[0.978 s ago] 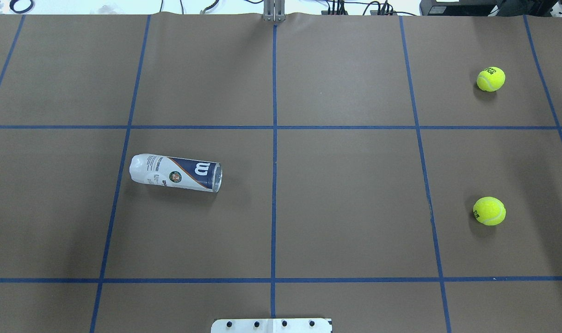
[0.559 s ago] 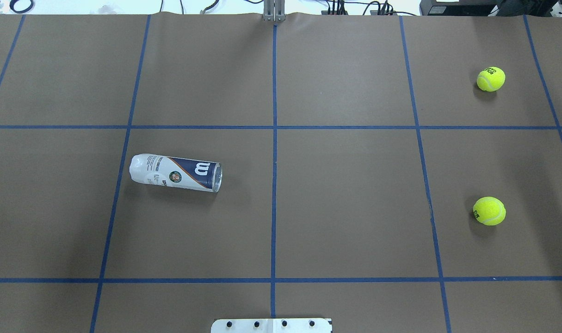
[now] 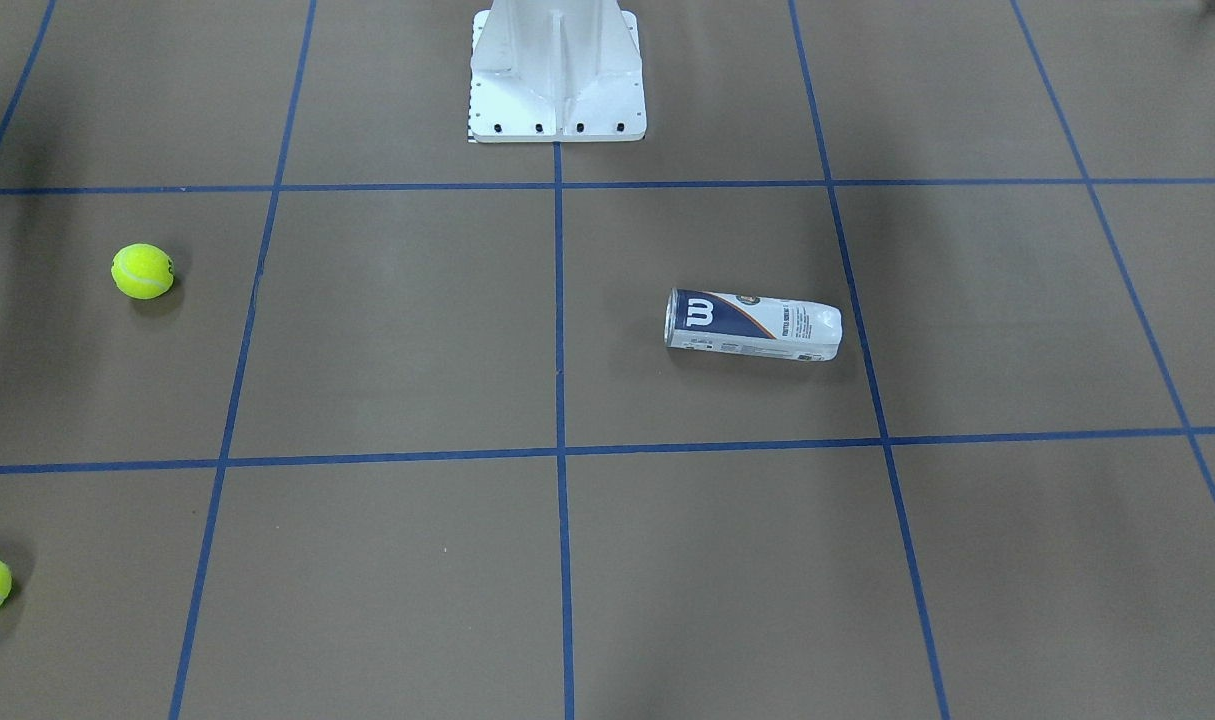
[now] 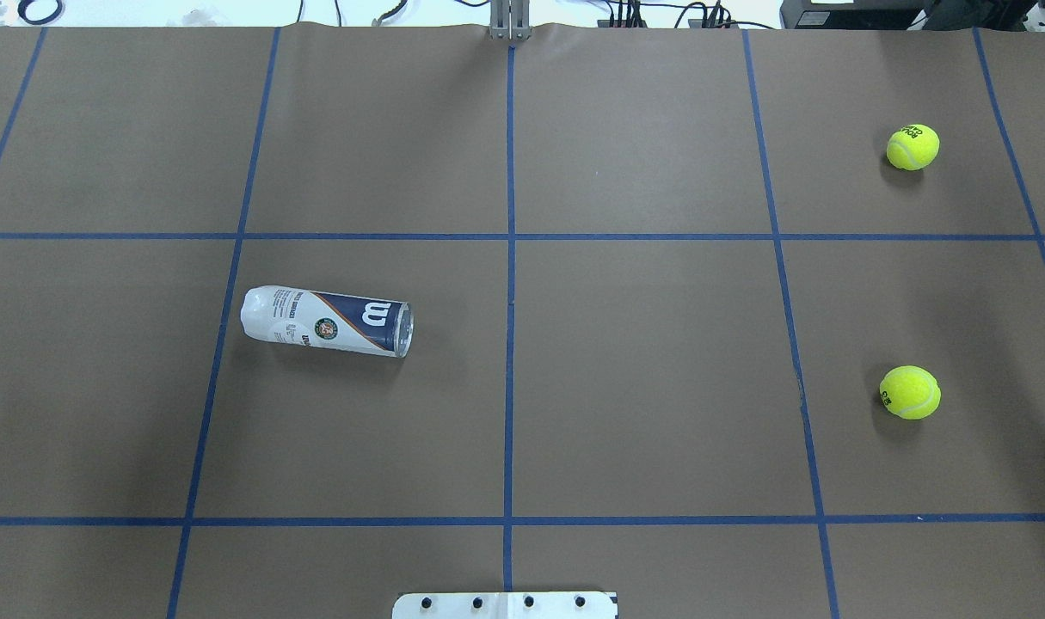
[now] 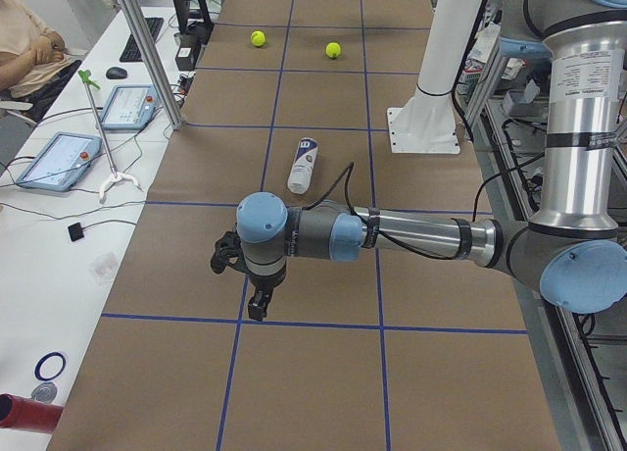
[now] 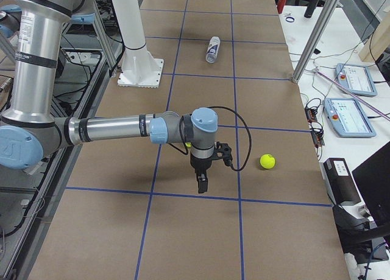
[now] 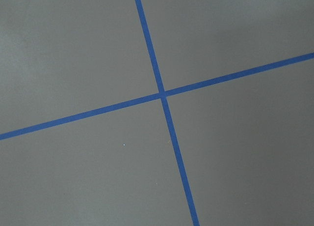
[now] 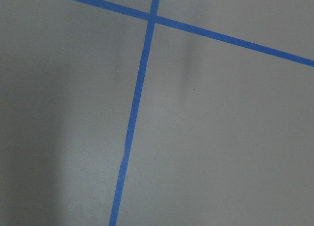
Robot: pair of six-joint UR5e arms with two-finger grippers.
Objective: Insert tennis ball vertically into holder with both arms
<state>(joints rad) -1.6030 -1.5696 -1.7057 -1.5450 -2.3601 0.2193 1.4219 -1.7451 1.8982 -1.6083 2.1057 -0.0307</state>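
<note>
The holder (image 4: 326,321) is a clear can with a navy-and-white "W" label. It lies on its side left of the table's centre line, its open metal rim toward the centre; it also shows in the front view (image 3: 753,324) and the side views (image 5: 304,165) (image 6: 212,49). Two yellow tennis balls (image 4: 912,147) (image 4: 910,392) rest at the far right. My left gripper (image 5: 257,306) hangs over the table's left end, far from the holder. My right gripper (image 6: 202,184) hangs near one ball (image 6: 267,161). I cannot tell whether either gripper is open or shut. Both wrist views show only paper and tape.
The white pedestal base (image 3: 557,100) stands at the robot's edge of the table (image 4: 505,604). Brown paper with blue tape lines (image 4: 510,258) covers the table. Tablets and cables (image 5: 59,162) lie on the side bench, and a person sits at the far left of the left view.
</note>
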